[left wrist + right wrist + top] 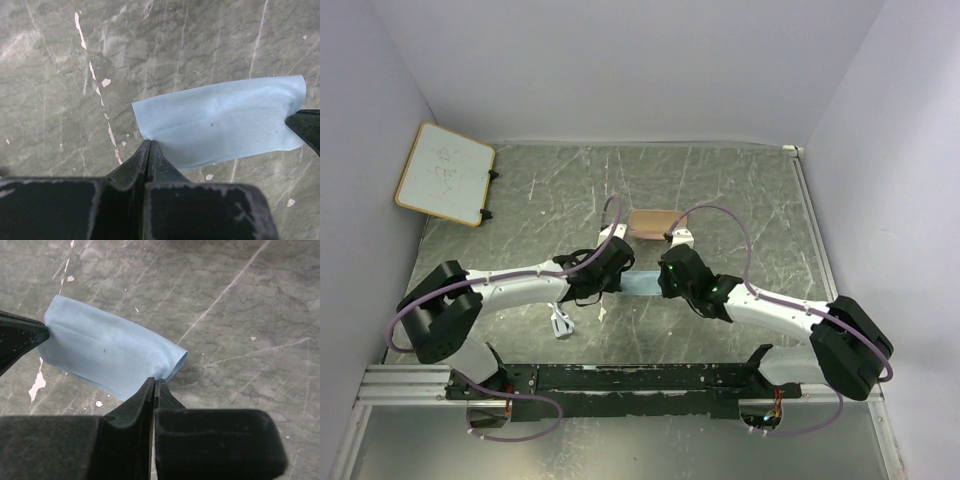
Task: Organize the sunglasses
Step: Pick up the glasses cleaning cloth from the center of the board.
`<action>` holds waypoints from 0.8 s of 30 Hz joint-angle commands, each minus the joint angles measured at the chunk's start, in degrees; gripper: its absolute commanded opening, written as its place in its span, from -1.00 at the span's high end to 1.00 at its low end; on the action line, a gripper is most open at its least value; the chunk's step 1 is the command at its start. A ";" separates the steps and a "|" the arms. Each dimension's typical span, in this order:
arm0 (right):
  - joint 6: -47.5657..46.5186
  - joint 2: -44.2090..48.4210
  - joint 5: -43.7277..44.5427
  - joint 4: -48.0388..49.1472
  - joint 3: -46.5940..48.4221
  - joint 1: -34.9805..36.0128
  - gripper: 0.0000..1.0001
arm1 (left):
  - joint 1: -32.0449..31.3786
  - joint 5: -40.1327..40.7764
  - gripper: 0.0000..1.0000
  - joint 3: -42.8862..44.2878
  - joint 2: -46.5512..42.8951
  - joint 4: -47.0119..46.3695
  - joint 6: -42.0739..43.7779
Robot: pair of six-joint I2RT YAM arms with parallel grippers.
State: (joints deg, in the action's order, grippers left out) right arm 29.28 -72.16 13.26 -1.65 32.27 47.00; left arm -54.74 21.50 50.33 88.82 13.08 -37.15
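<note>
A: Whereabouts of sunglasses (560, 322)?

B: Down on table (740, 200), near side, left of centre. Just beside left arm, on its near side. Well apart from both sets of fingertips. Thin white frame; too small to tell folded or unfolded.

A: State of left gripper (150, 145)?

B: Clamped flat, no gap between fingers. Pinching left end of cloth (220, 122), at its near corner.

A: And right gripper (154, 382)?

B: Same again: pressed tight together, no daylight. Nipping right end of same cloth, also at near corner. Tip of opposite finger visible at far edge of each wrist view, touching cloth.

A: Notes on cloth itself?

B: Light blue, oblong, spanning left to right between the two tips at mid-table. Appears doubled over along right end in right wrist view. Slight sag and creasing across middle. Lifted or lying on surface: cannot tell.

A: Anything else on surface?

B: Tan-pink case (653, 222) just beyond grippers, on far side, near centre. Whiteboard (445, 172) in far-left corner, tilted against left wall. Scuffed grey tabletop throughout, white scratches and flecks around cloth.
</note>
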 commanded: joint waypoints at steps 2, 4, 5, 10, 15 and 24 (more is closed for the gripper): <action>-0.71 -1.75 2.34 -0.56 2.27 -0.52 1.00 | 2.08 -2.76 0.86 2.44 1.09 -3.21 3.57; -0.92 -2.50 2.49 -0.38 2.81 -0.84 1.00 | 2.84 -3.62 0.86 2.61 1.39 -3.94 4.40; -1.01 -2.88 2.48 -0.31 3.06 -1.04 1.00 | 3.10 -3.99 0.86 2.79 1.71 -4.23 4.86; -1.54 -4.45 2.53 -0.29 4.70 -2.30 1.00 | 4.41 -5.33 0.86 4.63 3.65 -5.11 6.88; -2.28 -5.30 2.28 -0.56 6.24 -4.23 1.00 | 5.59 -6.37 0.87 7.22 5.42 -5.04 9.01; -3.46 -6.63 2.20 -1.59 9.29 -6.72 1.00 | 7.58 -8.15 0.86 11.23 7.58 -4.83 11.27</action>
State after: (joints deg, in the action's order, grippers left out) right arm 27.03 -78.28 14.61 -2.22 39.27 41.39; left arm -47.97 15.16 58.92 95.46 9.52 -27.86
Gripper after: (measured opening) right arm 0.006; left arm 0.075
